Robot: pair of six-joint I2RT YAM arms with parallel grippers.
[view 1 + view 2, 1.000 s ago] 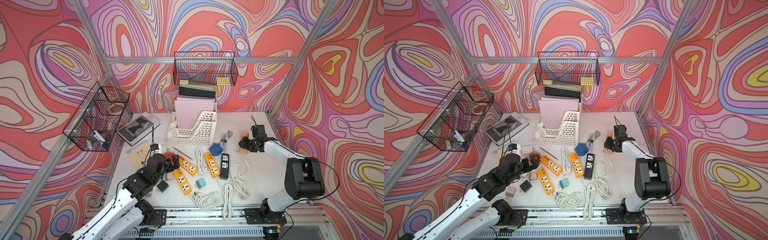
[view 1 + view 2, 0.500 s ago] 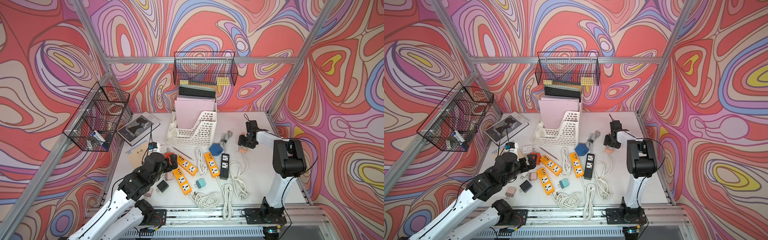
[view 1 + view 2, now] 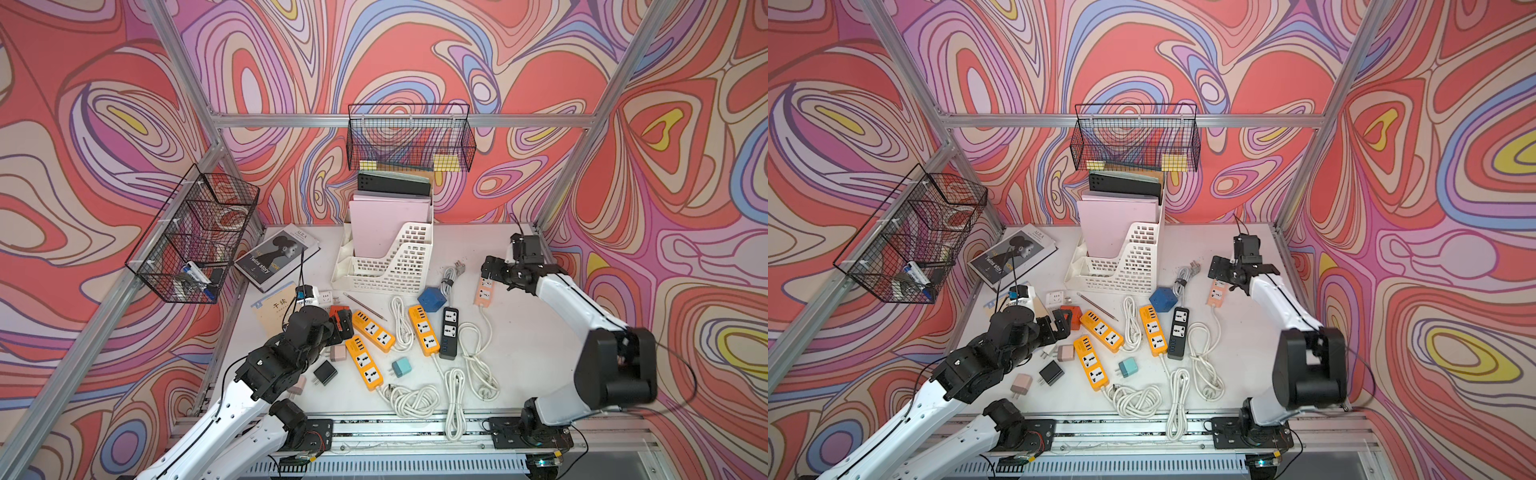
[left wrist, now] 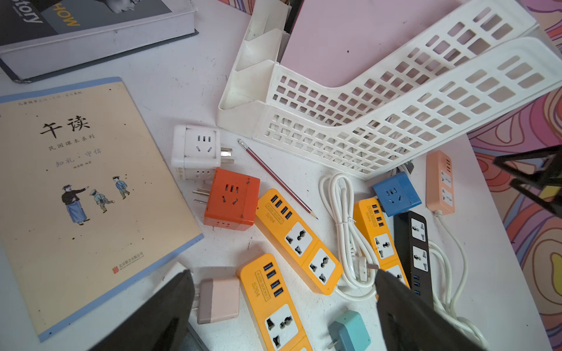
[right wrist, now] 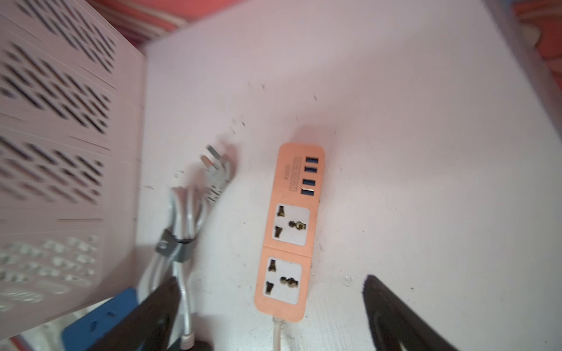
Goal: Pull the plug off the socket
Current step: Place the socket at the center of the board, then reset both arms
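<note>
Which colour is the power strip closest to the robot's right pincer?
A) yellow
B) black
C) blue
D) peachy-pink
D: in the right wrist view the peachy-pink power strip lies on the table between the fingers of the open right pincer.

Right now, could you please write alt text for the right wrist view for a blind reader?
A peach power strip lies flat on the white table, both sockets empty, in front of the open right gripper. Beside it are a bundled grey cable with its loose plug, a white file rack and a blue cube adapter.
</note>
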